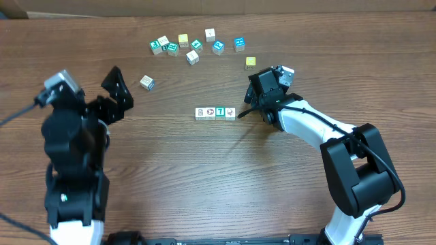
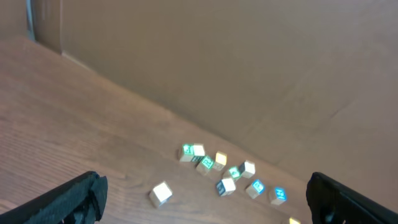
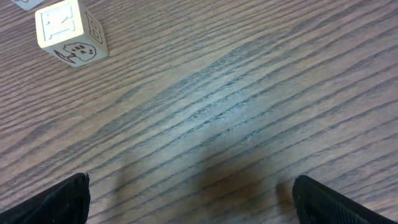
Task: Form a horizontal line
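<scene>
The right gripper's (image 3: 189,202) matte black fingers (image 3: 59,199) gape wide and empty over the streaky brown wood-grain tabletop (image 3: 249,93). The left gripper (image 2: 205,202) is spread just as wide, holding nothing. The horizontal line (image 1: 215,113) lies mid-tabletop just beside the right gripper: four small sharp-edged wooden cubes touching side to side, three white with dark or red prints and one teal with a white numeral.

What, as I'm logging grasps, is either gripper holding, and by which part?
Nothing. The left gripper and right gripper are both open with empty gaps; the row of four small wooden picture cubes lies free of both.
</scene>
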You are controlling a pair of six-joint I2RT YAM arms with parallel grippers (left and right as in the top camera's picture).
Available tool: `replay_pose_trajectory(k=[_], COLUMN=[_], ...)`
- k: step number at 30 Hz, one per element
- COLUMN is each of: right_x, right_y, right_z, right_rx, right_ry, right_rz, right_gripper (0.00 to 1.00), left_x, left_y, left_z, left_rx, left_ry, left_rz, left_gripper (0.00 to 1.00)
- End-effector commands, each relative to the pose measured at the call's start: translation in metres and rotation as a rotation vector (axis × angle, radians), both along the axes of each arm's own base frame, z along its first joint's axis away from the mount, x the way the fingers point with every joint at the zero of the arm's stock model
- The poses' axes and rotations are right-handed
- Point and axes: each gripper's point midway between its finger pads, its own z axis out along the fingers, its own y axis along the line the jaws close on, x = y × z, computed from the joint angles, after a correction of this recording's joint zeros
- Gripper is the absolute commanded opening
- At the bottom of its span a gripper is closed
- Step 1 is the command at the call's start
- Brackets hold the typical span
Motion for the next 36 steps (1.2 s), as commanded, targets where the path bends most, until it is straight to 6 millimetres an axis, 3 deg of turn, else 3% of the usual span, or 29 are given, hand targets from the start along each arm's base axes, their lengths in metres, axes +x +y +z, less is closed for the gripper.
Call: replay_pose_trajectory(k=[1,7,10,14,25,36], right_x=[0.002,0.002,0.002,0.002,0.002,0.002], right_y=[-0.005,-0.005,-0.005,-0.005,-0.005,-0.005], right_z=[0.0,0.0,0.0,0.0,0.0,0.0], right_rx=[-0.014,-0.014,-0.014,-0.014,-0.014,-0.014], right_ry=[-0.005,-0.005,-0.006,-0.005,-0.005,-0.005], right_rz=[-0.016,-0.015,-0.016,-0.015,-0.015,-0.015], right_gripper=[1.0,1.0,1.0,1.0,1.0,1.0], left_x=[-0.012,-0.029,-0.036,-0.047,-0.069,-0.079], left_y=[-0.002,-0.003,-0.003,-0.004,-0.005,-0.005], left_z=[-0.009,-0.041,-0.044,-0.03,-0.063,-0.068], left_rx=[0.012,0.013,0.014,0.021,0.024,0.028], left_ry=[-0.055,-0.068,-0.09,-0.227,-0.307,-0.391], left_rz=[-0.005,-0.005,-0.005,-0.004,-0.004,-0.003], left_gripper=[1.0,1.0,1.0,1.0,1.0,1.0])
